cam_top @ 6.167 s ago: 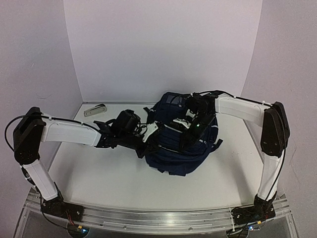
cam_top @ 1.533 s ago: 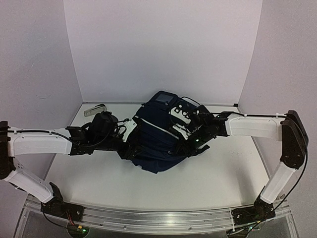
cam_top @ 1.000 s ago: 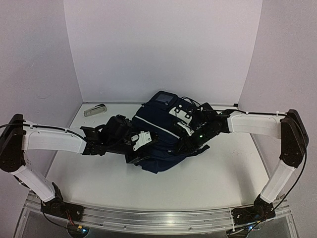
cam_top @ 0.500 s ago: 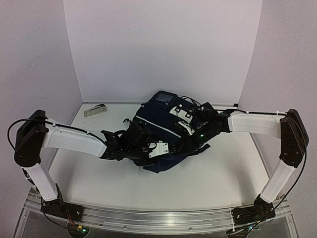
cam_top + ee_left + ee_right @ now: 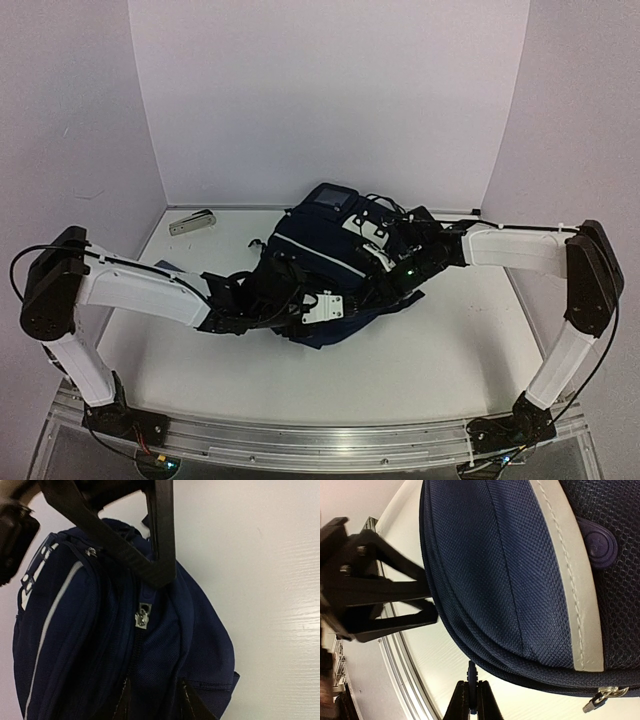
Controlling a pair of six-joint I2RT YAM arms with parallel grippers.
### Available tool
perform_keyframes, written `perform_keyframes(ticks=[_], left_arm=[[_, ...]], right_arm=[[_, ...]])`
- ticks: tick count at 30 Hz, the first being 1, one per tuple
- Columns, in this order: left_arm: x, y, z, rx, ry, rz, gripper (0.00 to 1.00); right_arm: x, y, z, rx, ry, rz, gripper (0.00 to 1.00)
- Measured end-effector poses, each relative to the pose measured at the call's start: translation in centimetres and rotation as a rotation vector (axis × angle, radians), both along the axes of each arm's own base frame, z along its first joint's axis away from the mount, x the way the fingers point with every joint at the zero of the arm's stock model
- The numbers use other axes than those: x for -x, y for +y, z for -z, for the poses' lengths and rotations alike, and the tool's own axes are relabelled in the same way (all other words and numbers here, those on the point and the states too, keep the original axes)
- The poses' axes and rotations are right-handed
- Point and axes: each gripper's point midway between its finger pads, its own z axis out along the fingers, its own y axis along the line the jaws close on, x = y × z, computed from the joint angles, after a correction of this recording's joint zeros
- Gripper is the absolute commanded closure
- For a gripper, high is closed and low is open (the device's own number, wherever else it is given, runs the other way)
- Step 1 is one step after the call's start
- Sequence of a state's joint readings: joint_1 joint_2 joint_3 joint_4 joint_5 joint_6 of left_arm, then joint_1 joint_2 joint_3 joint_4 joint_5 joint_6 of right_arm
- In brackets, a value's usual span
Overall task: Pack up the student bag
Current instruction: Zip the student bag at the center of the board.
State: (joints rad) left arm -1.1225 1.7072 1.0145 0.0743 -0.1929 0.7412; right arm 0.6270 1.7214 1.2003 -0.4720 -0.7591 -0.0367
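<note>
Whereas a second back it hung off the bag's left flank with jaws wider, the left pincer (image 5: 328,303) now sits at the near edge of the navy bag (image 5: 325,255), mid-tabletop (image 5: 440,350). Left wrist: jaws part-closed, nothing gripped, fingers below a zip pull (image 5: 142,616); likely a zip grab pending. Right wrist: right pincer (image 5: 471,687) shut on a thin blue tab (image 5: 471,672) beside the bag's seam.

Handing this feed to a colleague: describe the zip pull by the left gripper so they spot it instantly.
Start at the student bag, the navy backpack central in the top view. In the left wrist view, the zip pull sits on the dark zip track just below a finger of the right gripper. It is a small silver tab, unlike the long pale stripe further left.
</note>
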Motion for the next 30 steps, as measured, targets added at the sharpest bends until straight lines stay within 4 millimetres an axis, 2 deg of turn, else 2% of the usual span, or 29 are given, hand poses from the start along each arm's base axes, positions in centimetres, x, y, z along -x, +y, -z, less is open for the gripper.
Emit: perform_keyframes(ticks=[5, 8, 10, 16, 19, 26, 30], left_arm=[[1.1, -0.2, -4.5, 0.105, -0.015, 0.034, 0.64], [1.2, -0.2, -5.9, 0.133, -0.032, 0.042, 0.62], [1.1, -0.3, -5.3, 0.117, -0.033, 0.043, 0.61], [0.4, -1.0, -1.3, 0.010, -0.017, 0.055, 0.59], [0.0, -1.2, -0.6, -0.012, -0.012, 0.059, 0.62], [-2.5, -1.5, -0.8, -0.010, -0.035, 0.018, 0.82], [-2.9, -1.3, -0.5, -0.021, -0.036, 0.013, 0.93]], right_arm=[[0.1, 0.1, -0.1, -0.006, 0.005, -0.003, 1.00], [0.1, 0.1, -0.1, -0.011, 0.008, -0.005, 1.00], [0.1, 0.1, -0.2, -0.013, 0.010, -0.004, 1.00], [0.1, 0.1, -0.2, -0.015, 0.014, -0.003, 1.00], [0.1, 0.0, -0.2, -0.012, 0.016, 0.001, 1.00], [0.1, 0.0, -0.2, -0.014, 0.017, 0.001, 1.00], [-0.1, -0.1, -0.1, -0.014, 0.017, 0.006, 1.00]])
